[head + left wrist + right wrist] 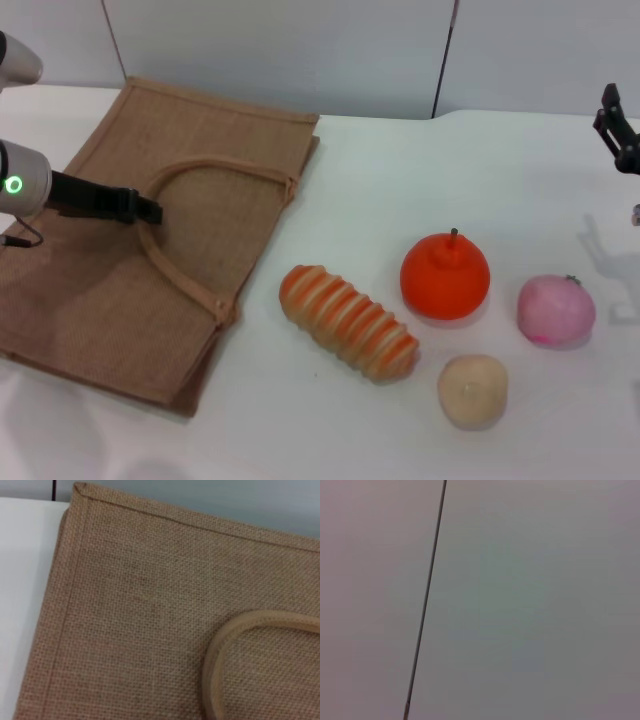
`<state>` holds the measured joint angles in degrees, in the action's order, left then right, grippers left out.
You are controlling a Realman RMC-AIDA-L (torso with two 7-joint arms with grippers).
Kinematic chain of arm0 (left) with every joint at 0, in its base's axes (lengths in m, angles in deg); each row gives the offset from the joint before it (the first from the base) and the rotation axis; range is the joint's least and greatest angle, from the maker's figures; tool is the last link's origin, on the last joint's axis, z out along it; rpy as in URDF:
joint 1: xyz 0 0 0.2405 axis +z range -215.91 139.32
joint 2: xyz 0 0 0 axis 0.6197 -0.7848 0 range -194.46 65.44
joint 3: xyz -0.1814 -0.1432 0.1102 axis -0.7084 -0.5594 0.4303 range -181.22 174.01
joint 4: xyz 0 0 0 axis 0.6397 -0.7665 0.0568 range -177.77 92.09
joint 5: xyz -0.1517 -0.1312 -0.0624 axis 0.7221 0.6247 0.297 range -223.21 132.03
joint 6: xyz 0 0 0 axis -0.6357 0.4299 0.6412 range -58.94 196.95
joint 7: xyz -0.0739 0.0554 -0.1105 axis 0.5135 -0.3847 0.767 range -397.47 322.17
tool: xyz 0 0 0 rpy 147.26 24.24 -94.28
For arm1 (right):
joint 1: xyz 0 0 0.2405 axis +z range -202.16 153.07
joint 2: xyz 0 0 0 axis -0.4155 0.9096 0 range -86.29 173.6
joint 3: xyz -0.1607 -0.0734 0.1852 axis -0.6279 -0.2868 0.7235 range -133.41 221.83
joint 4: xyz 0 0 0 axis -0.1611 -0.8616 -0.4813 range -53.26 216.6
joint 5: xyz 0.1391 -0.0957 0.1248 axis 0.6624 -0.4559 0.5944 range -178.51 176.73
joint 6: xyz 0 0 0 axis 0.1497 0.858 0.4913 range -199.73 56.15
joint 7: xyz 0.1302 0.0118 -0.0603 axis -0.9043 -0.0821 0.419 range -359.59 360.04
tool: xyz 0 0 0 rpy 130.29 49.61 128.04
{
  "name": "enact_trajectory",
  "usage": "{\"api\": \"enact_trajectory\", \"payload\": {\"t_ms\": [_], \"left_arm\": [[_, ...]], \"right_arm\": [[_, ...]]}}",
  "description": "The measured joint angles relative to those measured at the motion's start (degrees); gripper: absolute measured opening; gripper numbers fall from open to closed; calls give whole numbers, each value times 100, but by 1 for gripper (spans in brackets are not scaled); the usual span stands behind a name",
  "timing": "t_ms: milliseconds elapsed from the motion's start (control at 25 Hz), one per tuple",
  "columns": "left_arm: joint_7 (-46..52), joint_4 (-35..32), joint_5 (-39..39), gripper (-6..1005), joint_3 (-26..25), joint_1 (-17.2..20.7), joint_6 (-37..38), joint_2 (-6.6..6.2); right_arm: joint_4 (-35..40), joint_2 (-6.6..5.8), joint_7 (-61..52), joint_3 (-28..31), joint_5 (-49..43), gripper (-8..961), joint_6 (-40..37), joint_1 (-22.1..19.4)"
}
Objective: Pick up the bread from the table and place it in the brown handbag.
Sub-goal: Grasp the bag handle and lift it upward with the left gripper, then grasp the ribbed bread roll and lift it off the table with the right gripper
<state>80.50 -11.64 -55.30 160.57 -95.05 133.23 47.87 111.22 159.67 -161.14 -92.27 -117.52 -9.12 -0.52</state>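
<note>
The bread (348,322), an orange-brown loaf with cream stripes, lies on the white table (330,430) just right of the brown handbag (130,290). The handbag lies flat at the left with its looped strap handle (215,165) on top. My left gripper (145,210) reaches in from the left over the handbag, its tip at the handle loop. The left wrist view shows the handbag's burlap (140,600) and a strap (212,665). My right gripper (620,130) hangs raised at the far right edge, away from the bread.
An orange fruit (445,275) stands right of the bread, a pink round fruit (556,310) farther right, and a small beige ball (472,388) in front of them. A grey wall (520,600) with a dark seam backs the table.
</note>
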Motion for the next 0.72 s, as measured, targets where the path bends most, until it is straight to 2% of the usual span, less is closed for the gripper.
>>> {"api": "enact_trajectory", "payload": {"t_ms": [160, 360, 600, 720], "left_arm": [[81, -3, -117, 505, 0, -43, -29, 0], [200, -14, -257, 301, 0, -68, -194, 21], [328, -68, -397, 183, 0, -115, -440, 58], [326, -29, -335, 181, 1, -120, -556, 109]], "right_arm": [[9, 0, 0, -2, 0, 905, 6, -5], [16, 0, 0, -10, 0, 905, 9, -2], [16, 0, 0, -11, 0, 904, 9, -12], [7, 0, 0, -17, 0, 904, -2, -13]]}}
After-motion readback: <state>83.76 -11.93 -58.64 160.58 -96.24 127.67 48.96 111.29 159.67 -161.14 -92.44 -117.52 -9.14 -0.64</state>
